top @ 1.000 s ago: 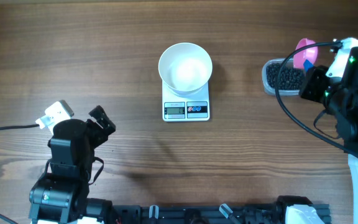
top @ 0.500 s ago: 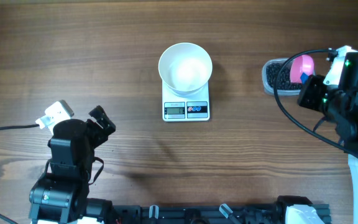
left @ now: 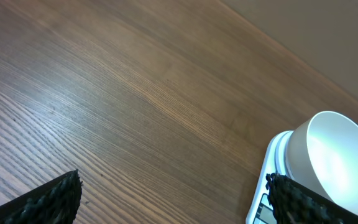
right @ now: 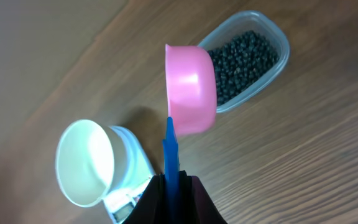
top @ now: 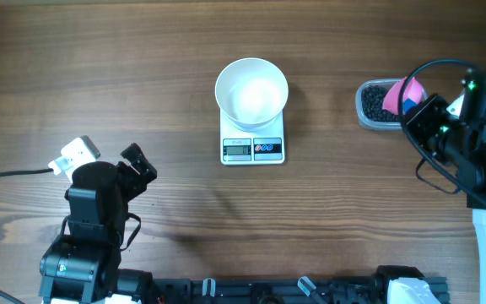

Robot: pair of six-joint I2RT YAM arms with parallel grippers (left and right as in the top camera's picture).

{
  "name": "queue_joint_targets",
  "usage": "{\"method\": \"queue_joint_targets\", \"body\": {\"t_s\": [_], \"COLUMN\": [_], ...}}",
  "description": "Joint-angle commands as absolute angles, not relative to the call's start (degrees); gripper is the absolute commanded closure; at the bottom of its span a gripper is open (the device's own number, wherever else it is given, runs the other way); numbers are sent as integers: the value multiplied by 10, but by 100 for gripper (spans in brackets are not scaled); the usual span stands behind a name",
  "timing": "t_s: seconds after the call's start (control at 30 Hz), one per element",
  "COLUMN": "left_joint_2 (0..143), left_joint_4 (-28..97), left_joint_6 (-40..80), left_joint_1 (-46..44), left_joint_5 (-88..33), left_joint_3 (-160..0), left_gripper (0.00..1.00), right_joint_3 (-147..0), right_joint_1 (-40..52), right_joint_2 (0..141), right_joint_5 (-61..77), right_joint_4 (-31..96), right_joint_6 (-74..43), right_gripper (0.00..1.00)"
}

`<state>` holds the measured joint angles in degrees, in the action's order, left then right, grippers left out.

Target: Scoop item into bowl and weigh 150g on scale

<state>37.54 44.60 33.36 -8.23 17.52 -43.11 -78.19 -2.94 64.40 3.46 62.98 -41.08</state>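
Black beads heaped in a clear tub, just beyond the tips of the right fingers and a little to their right. White bowl seated on the white scale, smooth glossy inside in full view. Rear of the scale's platform covered by the bowl, grey display and two buttons showing at the front, reading too small to make out. From the right fingers, bowl and scale off to the left and well apart. From the left fingers, ahead and to the right, also well apart.

Right fingers clamped tight on the blue handle of a pink scoop, handle running straight out from between the tips. Scoop cup at the far end of that handle, turned on its side with the mouth facing away from the beads, poised at the near edge of the tub. Hard to tell whether touching the beads or the tub rim, or whether carrying any beads.

Left fingers spread wide, gripping nothing, only the wooden desk showing in the gap between them. Parked far to the left of the tub and scoop, with the bowl and scale lying between the two sets of fingers.
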Motion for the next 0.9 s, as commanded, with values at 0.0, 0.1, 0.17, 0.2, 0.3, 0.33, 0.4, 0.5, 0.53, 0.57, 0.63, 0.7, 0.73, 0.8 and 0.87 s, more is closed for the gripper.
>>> {"method": "queue_joint_targets", "body": {"t_s": [0.0, 0.1, 0.17, 0.2, 0.3, 0.33, 0.4, 0.5, 0.53, 0.57, 0.63, 0.7, 0.73, 0.8, 0.87], "left_joint_2": [376, 376, 376, 376, 376, 376, 376, 376, 376, 376, 376, 376, 376, 376, 376], "left_joint_4": [445, 445, 445, 445, 445, 445, 446, 446, 445, 445, 445, 445, 445, 446, 445], "left_joint_6": [339, 339, 339, 339, 339, 339, 339, 339, 339, 339, 339, 339, 339, 339, 339], "left_joint_1": [-79, -79, -79, -79, -79, -79, -79, -79, -79, -79, -79, -79, -79, -79, -79], "left_joint_5": [178, 178, 178, 178, 178, 178, 178, 178, 178, 178, 178, 178, 178, 178, 178], "left_joint_3": [-430, -430, -430, -430, -430, -430, -430, -430, -430, -430, -430, -430, -430, -430, -430], "left_gripper": [0, 0, 0, 0, 0, 0, 0, 0, 0, 0, 0, 0, 0, 0, 0], "right_joint_3": [-787, -787, -787, -787, -787, -787, -787, -786, -786, -786, -787, -787, -787, -786, -787], "right_joint_1": [-31, -31, -31, -31, -31, -31, -31, -31, -31, -31, -31, -31, -31, -31, -31], "right_joint_2": [643, 643, 643, 643, 643, 643, 643, 643, 643, 643, 643, 643, 643, 643, 643], "right_joint_5": [46, 50, 50, 49, 50, 50, 52, 51, 51, 47, 30, 3, -12, -41, -58], "right_joint_4": [626, 626, 626, 626, 620, 615, 600, 585, 581, 578, 575, 567, 561, 544, 523], "right_joint_6": [-514, -555, -578, -587, -606, -606, -607, -617, -617, -616, -616, -615, -614, -598, -555], "right_gripper": [96, 96, 96, 96, 96, 96, 96, 96, 96, 96, 96, 96, 96, 96, 96]}}
